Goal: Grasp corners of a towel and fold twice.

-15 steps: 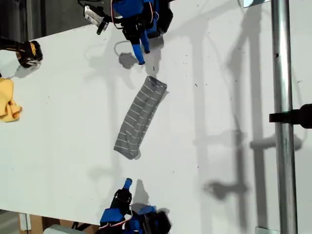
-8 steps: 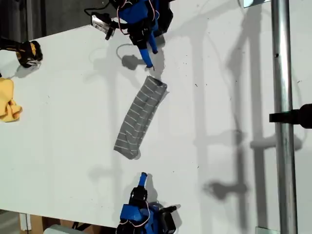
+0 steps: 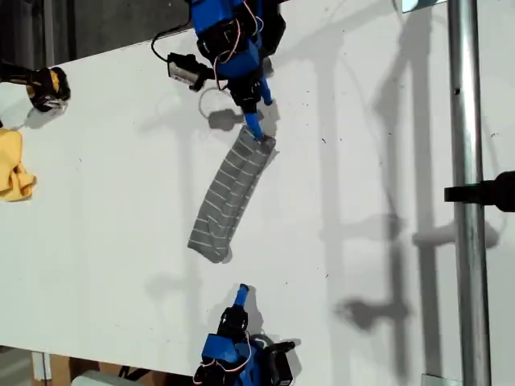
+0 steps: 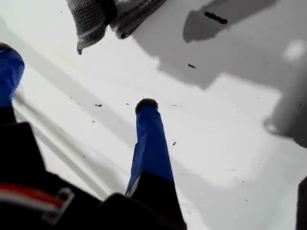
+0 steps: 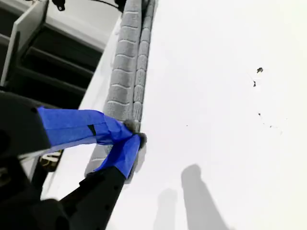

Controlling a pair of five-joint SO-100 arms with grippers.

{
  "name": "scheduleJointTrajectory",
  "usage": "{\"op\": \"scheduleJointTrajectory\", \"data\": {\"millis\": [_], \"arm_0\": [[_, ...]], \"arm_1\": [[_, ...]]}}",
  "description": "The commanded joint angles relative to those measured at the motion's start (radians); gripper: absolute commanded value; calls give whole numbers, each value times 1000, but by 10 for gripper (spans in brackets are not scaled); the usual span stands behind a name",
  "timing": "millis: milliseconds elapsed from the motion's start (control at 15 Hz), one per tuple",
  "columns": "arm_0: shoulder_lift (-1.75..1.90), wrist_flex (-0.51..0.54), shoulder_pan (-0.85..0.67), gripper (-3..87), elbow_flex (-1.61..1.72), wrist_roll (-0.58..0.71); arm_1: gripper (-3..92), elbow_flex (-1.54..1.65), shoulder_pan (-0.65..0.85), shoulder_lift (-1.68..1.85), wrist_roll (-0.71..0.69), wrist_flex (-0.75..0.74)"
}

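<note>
Grey striped towel point(image 3: 232, 197) lies folded into a long narrow strip on the white surface point(image 3: 105, 209), running diagonally near the middle of the exterior view, one end up toward that view's top, the other end lower and a bit to the exterior view's left. My second hand point(image 5: 132, 139), blue fingers, is at the upper end of the strip point(image 3: 256, 138), clenched on the towel's edge at that end; in the second wrist view the fingertips pinch together right on the ribbed grey fabric point(image 5: 125, 72), which runs away from them in stacked layers. My first hand point(image 3: 241, 291) sits near the bottom edge of the exterior view, apart from the towel's lower end, not touching it. In the first wrist view its two blue fingers point(image 4: 149, 139) stand spread and released with bare white surface between them, and the folded towel end point(image 4: 103, 17) shows further off, ahead of the fingers. Yellow cloth point(image 3: 14, 166) bunched at the exterior view's left edge, well apart from the towel. Grey metal pole point(image 3: 468, 193) runs vertically down the exterior view's right side.
</note>
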Motion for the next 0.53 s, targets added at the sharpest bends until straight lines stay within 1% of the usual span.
{"op": "scheduleJointTrajectory", "data": {"millis": [0, 200, 467], "arm_0": [[6, 2, 18, -21, -8, -11], [6, 14, 20, -21, -9, -15], [6, 37, 15, -21, -11, -12]], "arm_1": [[456, -121, 63, -250, -77, -86], [435, -138, 150, -397, -137, -195], [432, -259, 244, -684, -202, -253]]}}
